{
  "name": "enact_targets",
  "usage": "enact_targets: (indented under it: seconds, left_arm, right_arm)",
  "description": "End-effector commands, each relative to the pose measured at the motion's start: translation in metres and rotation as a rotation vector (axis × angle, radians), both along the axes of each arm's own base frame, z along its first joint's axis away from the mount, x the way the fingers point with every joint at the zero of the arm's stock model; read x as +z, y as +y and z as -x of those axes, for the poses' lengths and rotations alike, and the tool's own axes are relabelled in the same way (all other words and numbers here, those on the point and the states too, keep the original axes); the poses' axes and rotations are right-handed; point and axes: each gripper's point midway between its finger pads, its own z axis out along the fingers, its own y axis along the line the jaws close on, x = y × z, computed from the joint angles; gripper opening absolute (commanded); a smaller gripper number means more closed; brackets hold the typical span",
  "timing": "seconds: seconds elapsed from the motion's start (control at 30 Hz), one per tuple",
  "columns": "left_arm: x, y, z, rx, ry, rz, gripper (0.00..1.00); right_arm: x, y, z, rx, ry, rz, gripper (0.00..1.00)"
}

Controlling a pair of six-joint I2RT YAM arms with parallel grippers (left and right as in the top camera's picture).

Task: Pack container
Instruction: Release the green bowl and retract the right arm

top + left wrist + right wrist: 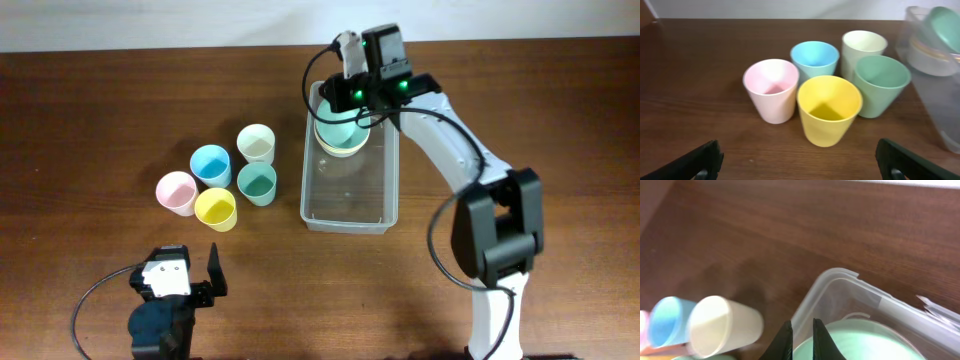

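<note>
The clear container (345,205) lies in the middle of the table, long side running away from me; it also shows in the left wrist view (940,110) and the right wrist view (840,275). At its far end a mint green bowl (338,132) sits tilted over a cream bowl (927,57). My right gripper (801,340) is above that end, its fingers nearly together on the green bowl's rim (860,340). My left gripper (800,167) is open and empty near the front edge, in front of the cups.
Several pastel cups stand left of the container: pink (177,192), blue (210,163), cream (256,143), teal (257,184), yellow (215,208). The container's near half holds nothing.
</note>
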Motion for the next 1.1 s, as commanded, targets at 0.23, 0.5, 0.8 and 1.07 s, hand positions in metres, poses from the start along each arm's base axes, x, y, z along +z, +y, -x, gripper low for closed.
enact_targets:
  seconds: [0.23, 0.5, 0.8, 1.07]
  left_arm:
    - [-0.004, -0.013, 0.000, -0.074, 0.006, 0.005, 1.00]
    - [0.004, -0.032, -0.001, -0.180, -0.028, 0.039, 1.00]
    - [0.085, -0.049, 0.001, -0.281, -0.266, 0.060, 1.00]
    - [0.132, -0.045, -0.012, -0.249, -0.152, 0.081, 1.00]
  right_arm:
    - [-0.042, 0.007, -0.006, -0.024, 0.080, -0.037, 0.11]
    - [0.005, 0.017, -0.003, 0.051, 0.044, -0.133, 0.21]
    - [0.143, -0.072, 0.021, -0.082, 0.004, -0.147, 0.46]
    - [0.221, -0.228, 0.084, -0.406, 0.023, -0.142, 0.52]
